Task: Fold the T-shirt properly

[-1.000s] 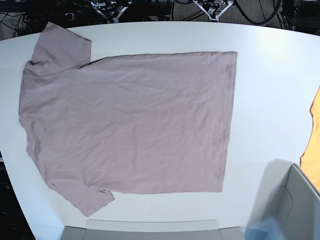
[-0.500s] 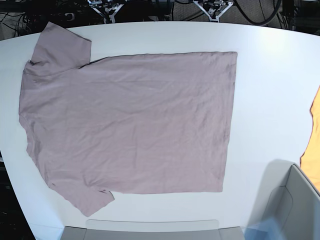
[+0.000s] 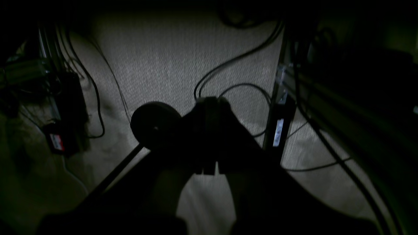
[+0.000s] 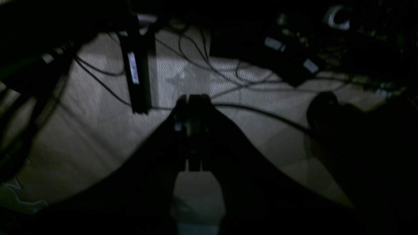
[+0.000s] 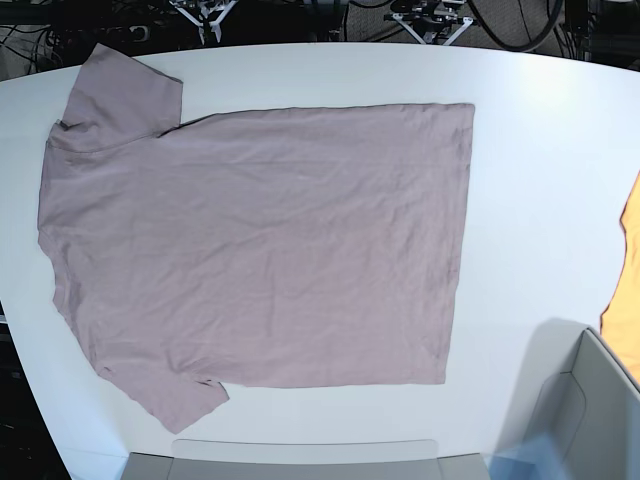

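Observation:
The T-shirt [image 5: 260,245], dusty mauve and lightly wrinkled, lies spread flat on the white table [image 5: 540,180]. Its neck and sleeves are at the left and its hem at the right. Neither gripper touches it. In the left wrist view my left gripper [image 3: 210,99] is shut, with nothing between its fingers, hanging over a dim floor with cables. My right gripper [image 4: 192,97] is likewise shut and holds nothing above the floor. In the base view only bits of metal show beyond the table's far edge, the left arm's [image 5: 430,18] and the right arm's [image 5: 205,12].
A bright orange cloth [image 5: 626,280] pokes in at the right edge. A grey bin [image 5: 585,420] stands at the lower right and another grey container [image 5: 300,460] along the front edge. Black cables [image 3: 228,65] and frame posts [image 4: 135,75] cover the floor.
The metal arm parts beyond the table's far edge have shifted slightly. The T-shirt has not moved.

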You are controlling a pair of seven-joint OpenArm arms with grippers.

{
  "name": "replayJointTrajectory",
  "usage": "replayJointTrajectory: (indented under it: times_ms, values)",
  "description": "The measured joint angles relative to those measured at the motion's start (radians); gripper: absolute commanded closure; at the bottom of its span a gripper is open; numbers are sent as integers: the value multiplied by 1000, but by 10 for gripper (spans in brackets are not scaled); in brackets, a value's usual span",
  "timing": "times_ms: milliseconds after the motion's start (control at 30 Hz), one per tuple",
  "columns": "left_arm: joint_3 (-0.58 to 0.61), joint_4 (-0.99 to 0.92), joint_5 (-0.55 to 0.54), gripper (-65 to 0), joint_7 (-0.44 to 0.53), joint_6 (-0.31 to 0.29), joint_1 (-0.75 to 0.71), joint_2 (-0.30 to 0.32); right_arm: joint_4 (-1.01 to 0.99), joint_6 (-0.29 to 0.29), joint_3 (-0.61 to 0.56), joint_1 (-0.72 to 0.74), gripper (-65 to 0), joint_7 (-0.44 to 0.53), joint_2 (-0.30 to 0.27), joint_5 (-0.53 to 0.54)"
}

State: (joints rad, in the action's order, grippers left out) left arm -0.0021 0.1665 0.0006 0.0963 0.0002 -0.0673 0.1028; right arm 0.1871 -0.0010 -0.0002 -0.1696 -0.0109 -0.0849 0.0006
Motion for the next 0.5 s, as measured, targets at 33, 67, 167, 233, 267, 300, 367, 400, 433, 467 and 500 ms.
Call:
replayJointTrajectory:
  times_ms: [33,67,167,233,267,300,367,400,433,467,500]
  values:
    - [0,24,0,-2,3,0,-16,0,0,0,0,-2,-2,-4,-1,0]
    - [-1,51,0,-2,3,0,-30,0,-3,0,0,-3,-2,-6,-2,0]
    - [-1,114,0,-4,2,0,-69,-1,-2,0,0,-1,-1,-6,-5,0]
    - [-1,121,0,-4,-18,0,-74,-1,2,0,0,1,-1,-1,-5,0]
    - [-1,122,0,-3,-12,0,-77,-1,3,0,0,1,-1,2,-6,0]
    - [-1,123,0,-3,-10,0,-80,0,3,0,0,1,-1,1,-6,0]
    - [-5,132,0,-3,-11,0,-83,0,3,0,0,0,-1,0,-6,0]
    - [-5,144,0,-3,-8,0,-89,0,3,0,0,-1,-1,0,-6,0]
    - [-5,150,0,-3,-3,0,-89,0,3,0,0,-3,-1,1,-6,0]
    - [-5,151,0,-3,-5,0,-93,0,3,0,0,-10,-1,1,-7,-1]
    - [-5,153,0,-3,-4,0,-100,0,13,4,0,-20,-1,4,-12,0]
